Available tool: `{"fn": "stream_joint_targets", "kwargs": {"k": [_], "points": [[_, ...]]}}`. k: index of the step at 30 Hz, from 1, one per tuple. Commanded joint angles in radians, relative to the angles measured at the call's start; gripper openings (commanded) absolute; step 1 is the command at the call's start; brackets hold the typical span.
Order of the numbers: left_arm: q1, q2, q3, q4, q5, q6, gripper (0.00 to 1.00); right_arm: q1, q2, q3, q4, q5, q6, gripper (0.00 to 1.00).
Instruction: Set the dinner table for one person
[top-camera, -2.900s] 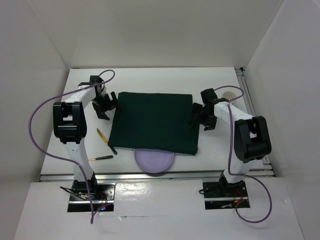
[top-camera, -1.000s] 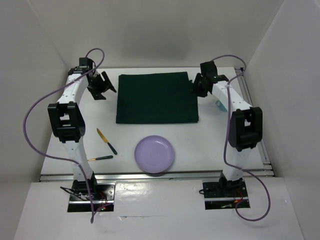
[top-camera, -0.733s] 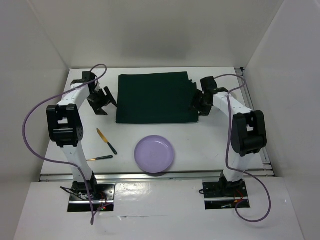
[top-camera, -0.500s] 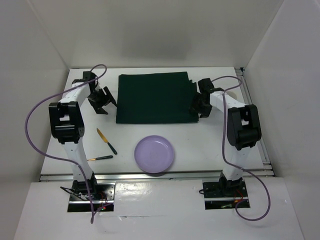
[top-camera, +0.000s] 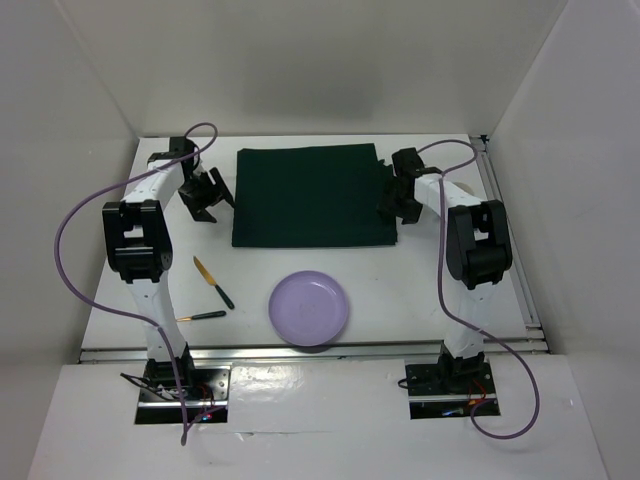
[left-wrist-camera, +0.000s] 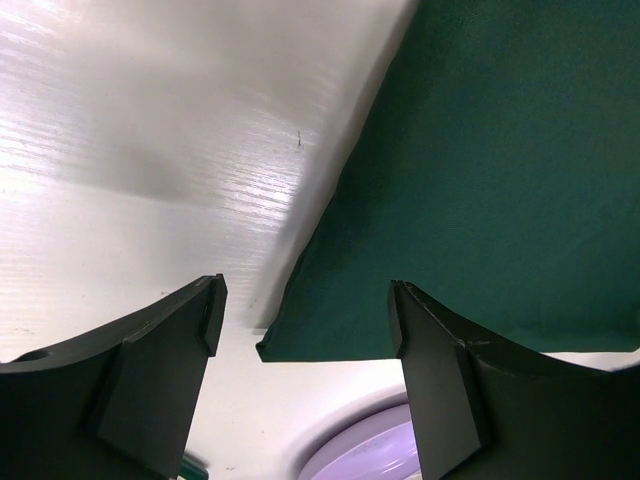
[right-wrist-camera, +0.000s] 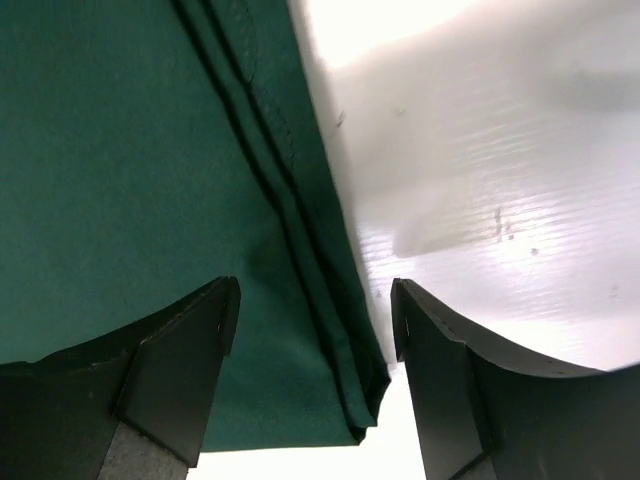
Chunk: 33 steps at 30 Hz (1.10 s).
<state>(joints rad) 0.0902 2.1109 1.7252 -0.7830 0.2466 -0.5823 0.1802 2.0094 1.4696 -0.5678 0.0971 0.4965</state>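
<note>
1. Surface (top-camera: 420, 290): large white top, walled on three sides, carrying every item listed below.
2. Green mat (top-camera: 310, 195): lay flat at far centre, square to the surface's edges. Its right hem (right-wrist-camera: 300, 230) showed a doubled fold.
3. Left claw (top-camera: 207, 193): wide and holding nothing, just off the mat's left edge. The mat's near-left corner (left-wrist-camera: 268, 348) showed between its fingers.
4. Right claw (top-camera: 393, 197): wide and empty, straddling the right hem.
5. Step, as judged: mat placement finishing. It was best done by lifting both claws straight up before any sideways travel, lest a finger drag the hem.
6. Purple plate (top-camera: 309, 308): near centre, apart from the mat's near edge, with a bare strip between.
7. Knife (top-camera: 213, 283) and second utensil (top-camera: 202, 316), kind too small to tell: left of the plate, close to the left arm's likely path.
8. Room: the near-right quarter offered the freest approach.
</note>
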Motion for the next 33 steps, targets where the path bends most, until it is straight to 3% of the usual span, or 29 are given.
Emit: {"fn": "stream_joint_targets", "kwargs": {"k": [1,5,8,9,18,24,25,26,27,29,33], "points": [[-0.001,0.012,0.019,-0.01,-0.009,0.015,0.83,0.001,0.005,0.037,0.019,0.072,-0.018,0.74],[-0.001,0.012,0.019,-0.01,-0.018,0.015,0.83,0.019,-0.037,0.011,0.057,0.15,-0.032,0.74],[-0.001,0.012,0.019,-0.01,-0.018,0.015,0.83,0.019,-0.018,0.023,0.072,0.086,-0.058,0.65],[-0.001,0.012,0.019,-0.01,-0.018,0.015,0.83,0.019,-0.008,0.034,0.072,0.064,-0.058,0.58],[-0.001,0.012,0.01,-0.01,-0.018,0.015,0.82,0.028,0.057,0.06,0.071,-0.02,-0.091,0.43],[-0.001,0.012,0.01,-0.01,-0.018,0.015,0.82,0.028,0.069,0.069,0.071,-0.04,-0.101,0.43],[-0.001,0.012,0.001,-0.01,-0.018,0.015,0.82,0.028,0.078,0.069,0.071,-0.04,-0.101,0.4],[-0.001,0.012,0.001,-0.01,-0.018,0.015,0.82,0.028,0.078,0.069,0.062,-0.04,-0.101,0.31],[-0.001,0.012,0.001,-0.01,-0.018,0.015,0.82,0.028,0.078,0.069,0.062,-0.04,-0.101,0.15],[-0.001,0.012,0.001,-0.01,-0.018,0.015,0.8,0.028,0.065,0.069,0.051,-0.031,-0.092,0.0],[-0.001,0.003,-0.009,-0.001,-0.027,0.015,0.79,0.038,-0.038,0.058,0.087,-0.01,-0.092,0.0]]}}
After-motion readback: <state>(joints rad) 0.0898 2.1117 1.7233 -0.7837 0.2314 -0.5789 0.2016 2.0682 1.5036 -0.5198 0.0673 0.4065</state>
